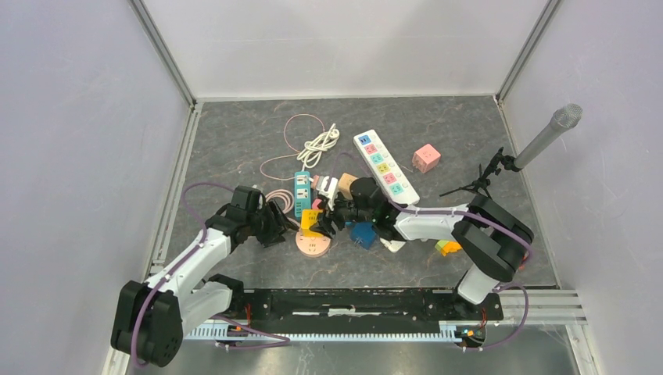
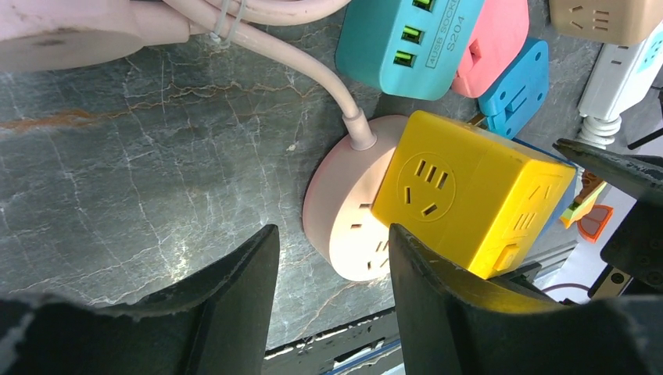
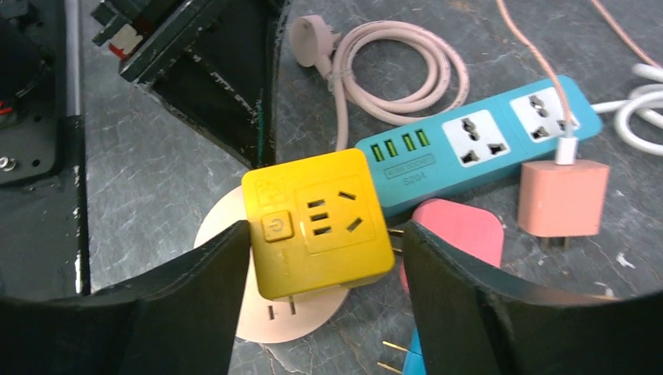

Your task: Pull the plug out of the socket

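right wrist: yellow plug cube (image 3: 317, 223) between right jaws, on pink socket (image 3: 301, 319)

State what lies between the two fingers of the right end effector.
The yellow cube plug, seated on the round pink socket, fills most of that gap in the right end effector; the right wrist view shows it.
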Motion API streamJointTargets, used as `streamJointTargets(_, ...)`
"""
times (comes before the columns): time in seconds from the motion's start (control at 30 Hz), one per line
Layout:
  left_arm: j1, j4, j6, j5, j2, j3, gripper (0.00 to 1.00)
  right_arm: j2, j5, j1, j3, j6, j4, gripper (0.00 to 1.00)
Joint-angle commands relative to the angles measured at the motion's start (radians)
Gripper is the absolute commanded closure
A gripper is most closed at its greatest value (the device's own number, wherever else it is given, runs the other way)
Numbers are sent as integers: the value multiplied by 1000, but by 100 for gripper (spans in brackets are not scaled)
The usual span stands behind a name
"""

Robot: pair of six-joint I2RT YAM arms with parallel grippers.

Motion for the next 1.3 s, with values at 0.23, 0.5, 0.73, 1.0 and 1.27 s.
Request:
streamJointTargets(0.23,1,2,39,1,-6,11,40,85,-50,7,109,-102,-56,26)
streamJointTargets(0.5,1,-17,42,-24,-24,12,43,109,-78,6,119,-91,-38,34)
streamJointTargets(0.73,1,-33,43,-41,-32,9,46,78,-11,28,38,45,176,76)
streamJointTargets(1.0,1,-71,68,-52,-33,26,48,63,251,125,3,90,232,91)
streamJointTargets(1.27,1,7,-2,47,-22,-73,56,101,332,148,60,145,186,97)
